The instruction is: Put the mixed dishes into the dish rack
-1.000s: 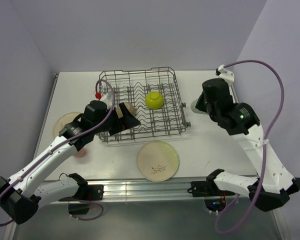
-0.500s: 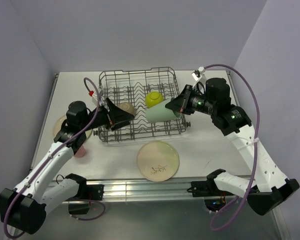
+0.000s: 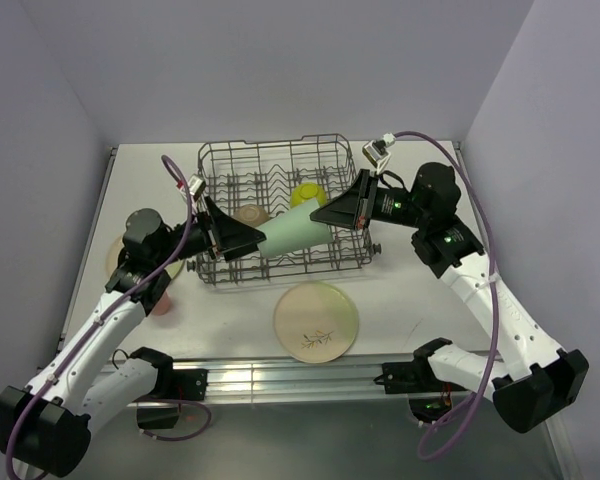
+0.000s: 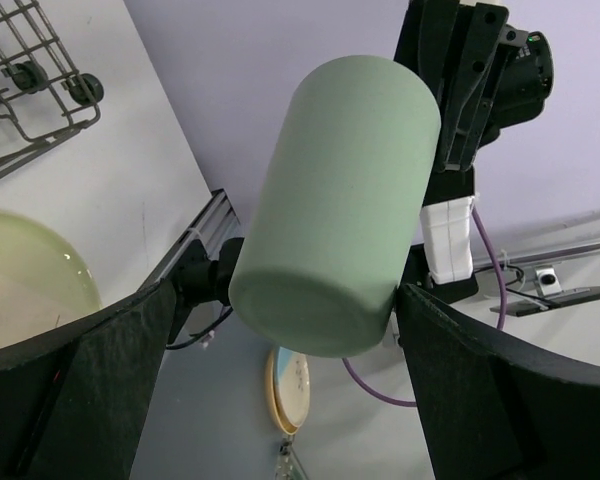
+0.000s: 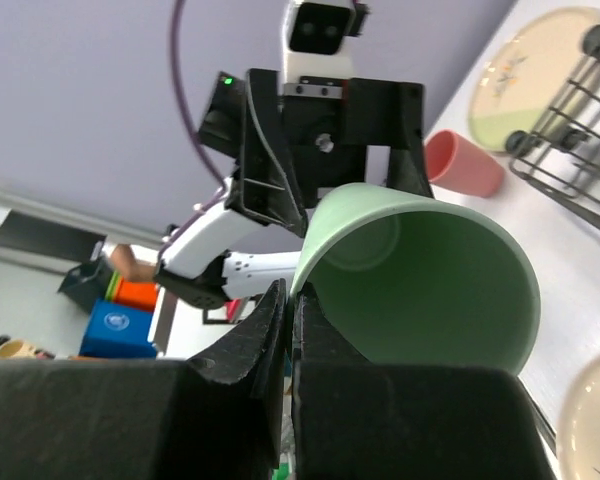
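The mint-green cup [image 3: 295, 232] lies level in the air over the front of the grey wire dish rack [image 3: 280, 160]. My right gripper [image 3: 318, 214] is shut on its rim [image 5: 310, 270], one finger inside and one outside. My left gripper [image 3: 258, 240] is open, and the cup's base [image 4: 310, 300] sits between its spread fingers [image 4: 80, 390]. The lime-green bowl [image 3: 306, 193] is in the rack, with a beige round dish [image 3: 250, 213] beside it. The leaf-sprig plate [image 3: 316, 320] lies in front of the rack. The coral-pink cup [image 3: 160, 301] and a smaller cream plate [image 3: 123, 252] are at the left.
The rack's front rail [image 3: 290, 272] runs just below the held cup. In the right wrist view the coral-pink cup [image 5: 463, 163], the small plate [image 5: 525, 75] and a rack corner [image 5: 580, 150] lie to the right. The table's near edge [image 3: 300, 365] is at the front of the large plate.
My right gripper has carried the mint-green cup left across the rack until its base sits between my left gripper's fingers. The left arm has risen a little.
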`<act>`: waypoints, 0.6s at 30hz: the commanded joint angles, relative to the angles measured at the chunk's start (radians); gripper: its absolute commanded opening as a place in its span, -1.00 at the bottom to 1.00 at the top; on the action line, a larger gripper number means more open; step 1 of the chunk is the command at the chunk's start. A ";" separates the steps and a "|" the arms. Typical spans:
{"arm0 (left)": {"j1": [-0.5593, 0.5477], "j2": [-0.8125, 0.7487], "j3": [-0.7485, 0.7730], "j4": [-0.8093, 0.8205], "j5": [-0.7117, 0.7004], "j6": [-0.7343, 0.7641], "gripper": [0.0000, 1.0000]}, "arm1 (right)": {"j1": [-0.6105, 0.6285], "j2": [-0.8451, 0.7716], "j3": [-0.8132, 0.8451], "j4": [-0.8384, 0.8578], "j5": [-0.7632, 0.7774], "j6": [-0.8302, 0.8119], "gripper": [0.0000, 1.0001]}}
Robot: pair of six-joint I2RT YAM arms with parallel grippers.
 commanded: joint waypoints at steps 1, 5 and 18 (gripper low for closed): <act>0.003 -0.030 -0.017 0.108 0.036 -0.049 0.99 | -0.006 -0.019 -0.021 0.221 -0.077 0.118 -1.00; 0.001 -0.038 -0.026 0.157 0.046 -0.086 0.99 | -0.005 -0.002 -0.055 0.336 -0.092 0.205 -1.00; -0.003 -0.044 -0.043 0.293 0.050 -0.201 0.88 | -0.003 0.046 -0.139 0.521 -0.094 0.287 -1.00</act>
